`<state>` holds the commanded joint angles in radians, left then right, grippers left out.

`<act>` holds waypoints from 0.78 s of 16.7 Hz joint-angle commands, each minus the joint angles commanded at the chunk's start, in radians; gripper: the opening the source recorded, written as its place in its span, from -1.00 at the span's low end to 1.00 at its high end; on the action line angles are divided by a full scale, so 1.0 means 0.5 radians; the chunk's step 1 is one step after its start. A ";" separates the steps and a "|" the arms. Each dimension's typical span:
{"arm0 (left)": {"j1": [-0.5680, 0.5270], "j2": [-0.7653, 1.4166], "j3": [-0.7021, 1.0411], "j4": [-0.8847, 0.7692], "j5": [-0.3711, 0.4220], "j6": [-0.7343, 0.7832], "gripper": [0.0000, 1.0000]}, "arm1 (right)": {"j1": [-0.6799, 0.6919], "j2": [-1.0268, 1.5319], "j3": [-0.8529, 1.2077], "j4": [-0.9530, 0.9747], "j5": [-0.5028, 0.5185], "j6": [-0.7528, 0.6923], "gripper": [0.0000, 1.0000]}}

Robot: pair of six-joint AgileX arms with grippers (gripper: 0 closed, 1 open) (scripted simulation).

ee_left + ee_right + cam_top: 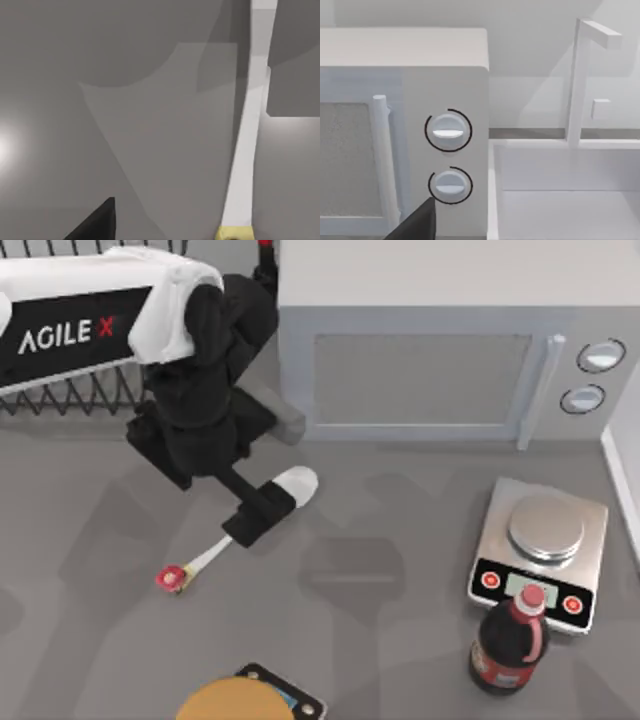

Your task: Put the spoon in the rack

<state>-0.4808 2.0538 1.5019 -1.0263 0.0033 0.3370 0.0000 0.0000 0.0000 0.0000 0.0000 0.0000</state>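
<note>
The left gripper (258, 512) is open above the white spoon's handle, coming down to pinch it, the spoon lying on the counter forward of the wire dish rack (70, 392) at the back-left corner.

The spoon (290, 483) is white, its handle end carrying a pink-red flower with a yellow centre, left of the frame's middle; the rack (70, 392), upper left, is dark grey wire; the left gripper (258, 512) is black, under a white arm lettered in white on black; the bottle (509, 640), lower right, is dark with a red label and pink-red cap; the scale (540, 552) is silver with red buttons; the microwave (430, 360) is pale grey.
</note>
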 joint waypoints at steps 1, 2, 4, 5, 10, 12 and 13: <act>0.000 0.036 -0.054 0.102 0.000 0.000 1.00 | 0.000 0.000 0.000 0.000 0.000 0.000 1.00; 0.001 0.072 -0.111 0.207 0.001 0.000 1.00 | 0.000 0.000 0.000 0.000 0.000 0.000 1.00; 0.000 0.138 -0.211 0.373 0.001 0.001 1.00 | 0.000 0.000 0.000 0.000 0.000 0.000 1.00; 0.000 0.163 -0.247 0.424 0.001 0.001 1.00 | 0.000 0.000 0.000 0.000 0.000 0.000 1.00; -0.001 0.185 -0.275 0.463 0.001 0.002 1.00 | 0.000 0.000 0.000 0.000 0.000 0.000 1.00; -0.001 0.185 -0.275 0.463 0.001 0.002 0.70 | 0.000 0.000 0.000 0.000 0.000 0.000 1.00; -0.001 0.185 -0.275 0.463 0.001 0.002 0.55 | 0.000 0.000 0.000 0.000 0.000 0.000 1.00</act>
<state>-0.4813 2.1463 1.3646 -0.7949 0.0040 0.3380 0.0000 0.0000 0.0000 0.0000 0.0000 0.0000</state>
